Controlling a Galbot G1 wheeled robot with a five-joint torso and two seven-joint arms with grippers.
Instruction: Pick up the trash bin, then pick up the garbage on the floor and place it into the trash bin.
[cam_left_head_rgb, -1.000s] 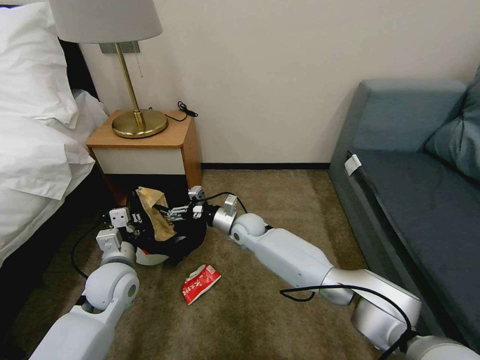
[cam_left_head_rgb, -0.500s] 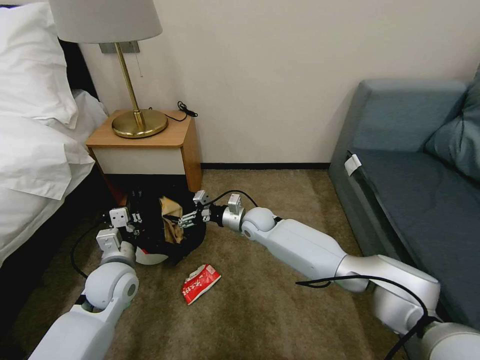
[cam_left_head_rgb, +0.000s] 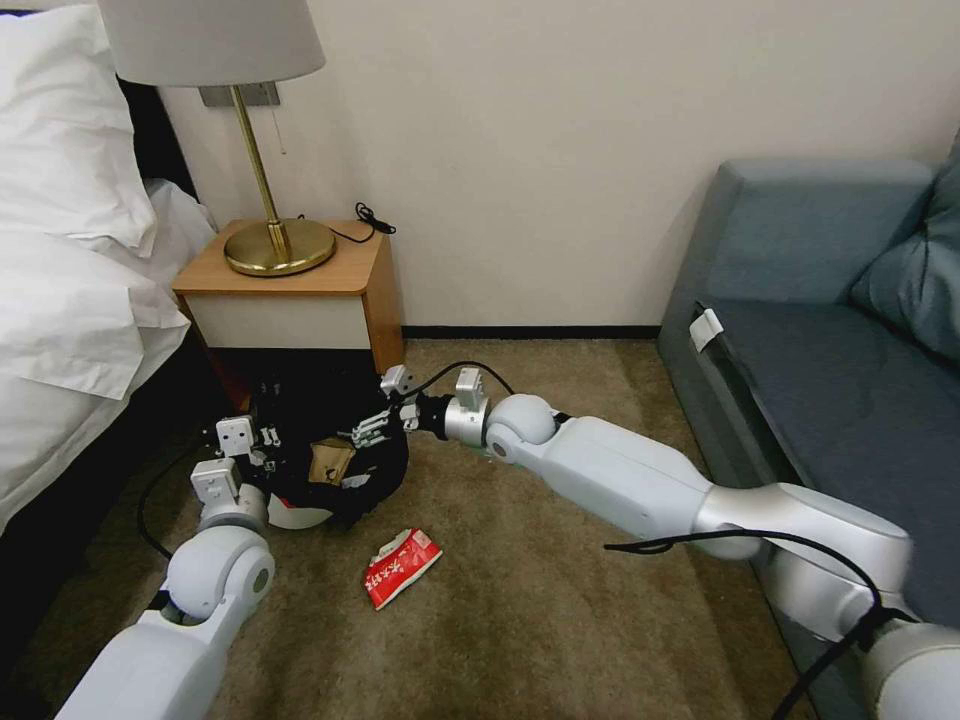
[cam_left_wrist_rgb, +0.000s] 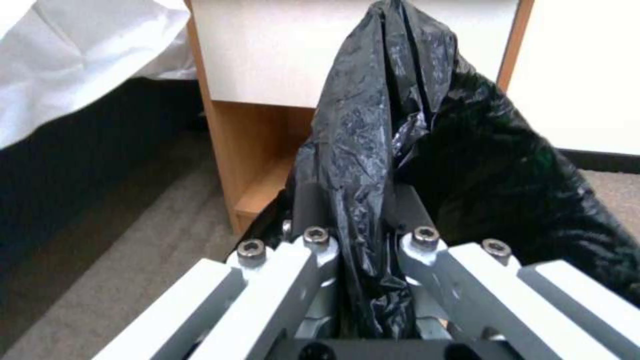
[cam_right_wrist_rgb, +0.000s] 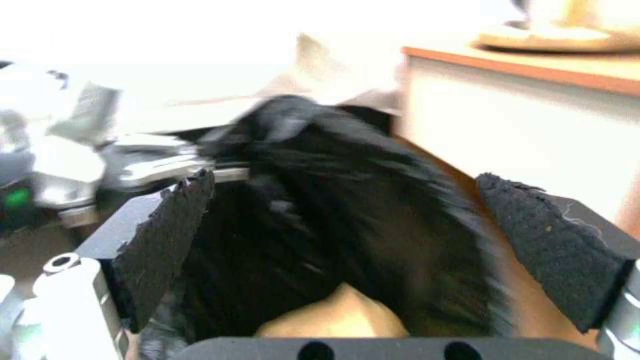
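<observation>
black-lined white trash bin (cam_left_head_rgb: 300, 510), tilted

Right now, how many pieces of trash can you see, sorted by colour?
Tan paper bag, lying inside the trash bin: 1
Red-and-white packet, on the carpet: 1
White piece, lying inside the trash bin: 1
Total: 3

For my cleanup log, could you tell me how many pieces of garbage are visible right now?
3: the tan paper bag and a white piece lie inside the trash bin, and the red-and-white packet lies on the carpet in front of it. More may be hidden inside the bin.
</observation>
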